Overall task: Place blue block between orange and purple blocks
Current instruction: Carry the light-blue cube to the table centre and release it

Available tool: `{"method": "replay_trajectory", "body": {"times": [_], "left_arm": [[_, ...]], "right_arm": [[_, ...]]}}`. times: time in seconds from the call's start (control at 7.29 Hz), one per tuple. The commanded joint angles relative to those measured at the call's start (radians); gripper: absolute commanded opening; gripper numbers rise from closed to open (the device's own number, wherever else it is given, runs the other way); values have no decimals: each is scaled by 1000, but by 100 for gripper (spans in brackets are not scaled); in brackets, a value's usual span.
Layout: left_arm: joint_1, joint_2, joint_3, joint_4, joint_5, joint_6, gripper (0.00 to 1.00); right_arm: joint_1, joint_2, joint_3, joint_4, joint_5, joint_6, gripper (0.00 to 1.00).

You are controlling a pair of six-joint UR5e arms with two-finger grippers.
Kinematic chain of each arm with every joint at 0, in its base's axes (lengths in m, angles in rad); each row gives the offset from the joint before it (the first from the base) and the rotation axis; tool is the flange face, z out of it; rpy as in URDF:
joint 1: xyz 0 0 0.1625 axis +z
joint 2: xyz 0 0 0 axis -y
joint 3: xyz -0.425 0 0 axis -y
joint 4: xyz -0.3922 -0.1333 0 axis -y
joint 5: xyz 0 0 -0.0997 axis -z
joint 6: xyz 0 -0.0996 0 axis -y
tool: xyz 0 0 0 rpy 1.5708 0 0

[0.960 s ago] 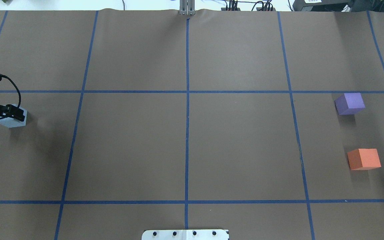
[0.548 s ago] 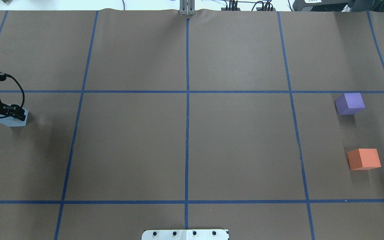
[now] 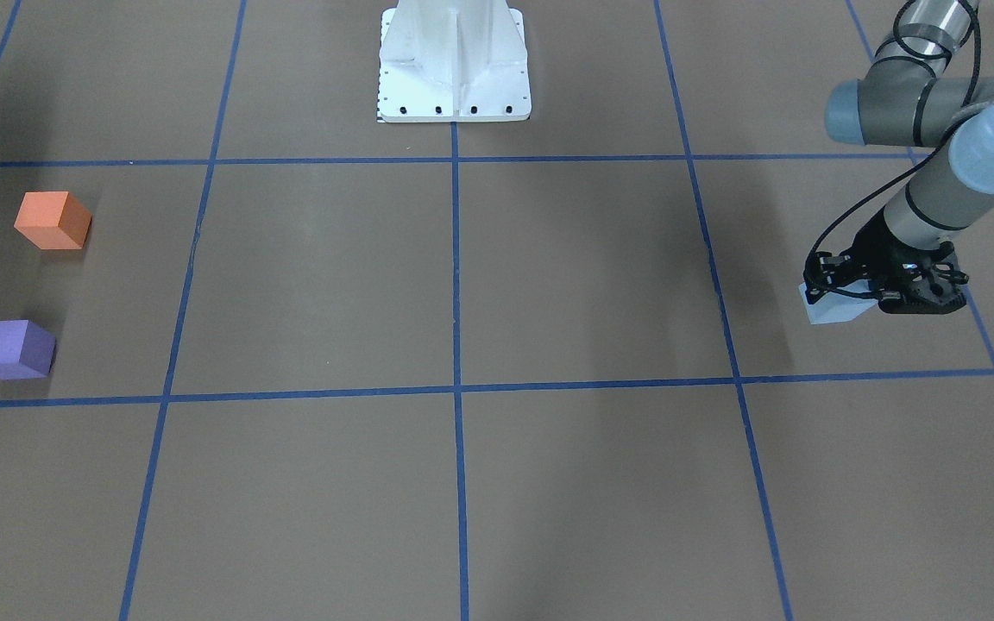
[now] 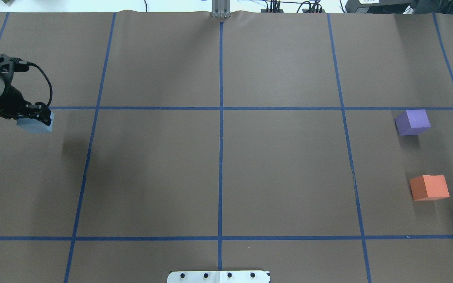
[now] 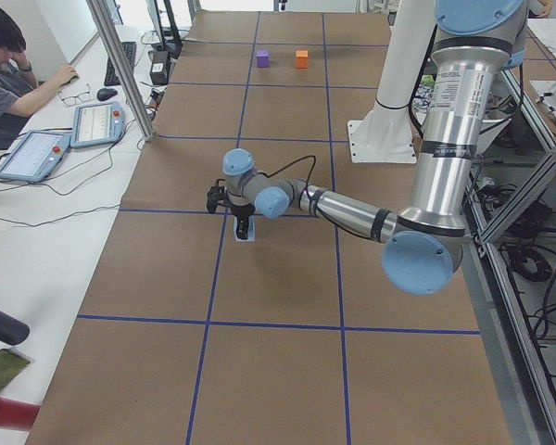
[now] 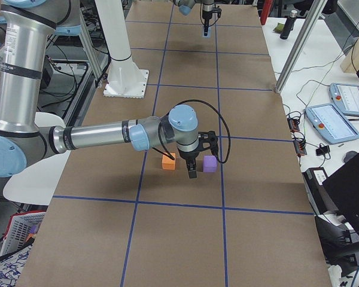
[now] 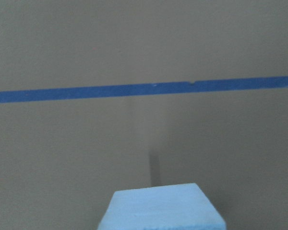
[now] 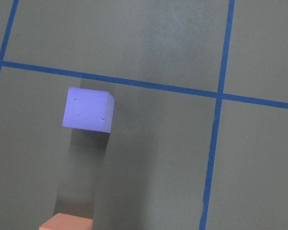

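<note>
My left gripper [image 4: 37, 116] is shut on the light blue block [image 4: 34, 125] and holds it above the table at the far left; its shadow lies apart on the paper. The block fills the bottom of the left wrist view [image 7: 161, 210]. In the front-facing view the gripper [image 3: 881, 293] and the block [image 3: 832, 310] are at the right. The purple block [image 4: 412, 122] and the orange block [image 4: 429, 187] sit apart at the far right. My right gripper [image 6: 192, 170] hovers over the gap between them; I cannot tell whether it is open or shut.
Blue tape lines [image 4: 220, 129] divide the brown table cover into squares. The robot's white base [image 3: 454, 60] stands at the near middle edge. An operator [image 5: 9, 65] sits at a side desk with tablets [image 5: 97, 123], beside a metal post [image 5: 120, 65].
My left gripper has lifted the blue block off the table and carried it away from the robot and a little to the right. The purple and orange blocks have not moved.
</note>
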Motion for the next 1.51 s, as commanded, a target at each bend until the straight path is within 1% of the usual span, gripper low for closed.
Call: {"method": "replay_trajectory", "body": {"times": [0.0, 0.14, 0.27, 0.55, 0.69, 0.82, 0.96, 1.1, 1.23, 1.37], "left_arm": [[88, -252, -27, 235, 5, -71, 35], [170, -354, -2, 243, 10, -170, 36], [237, -459, 59, 245, 16, -270, 36], [374, -648, 227, 237, 181, -363, 36], [402, -716, 313, 231, 197, -381, 37], [429, -748, 365, 221, 197, -385, 42], [454, -747, 395, 163, 198, -385, 52], [479, -750, 415, 136, 233, -386, 66], [502, -747, 418, 136, 256, -388, 74], [502, -749, 417, 136, 257, -386, 83]], "right_arm": [[0, 0, 0, 3, 1, -2, 100], [-2, 0, -1, 17, 3, -2, 100], [0, 0, -1, 17, 4, -2, 100], [0, 0, -1, 17, 4, -2, 100], [0, 0, -1, 17, 7, -2, 100], [0, 0, -1, 17, 7, -2, 100], [0, 0, -1, 17, 7, -2, 100], [-2, 0, -1, 17, 9, 0, 100], [0, 0, -1, 17, 9, 0, 100], [0, 0, -1, 17, 10, -2, 100]]}}
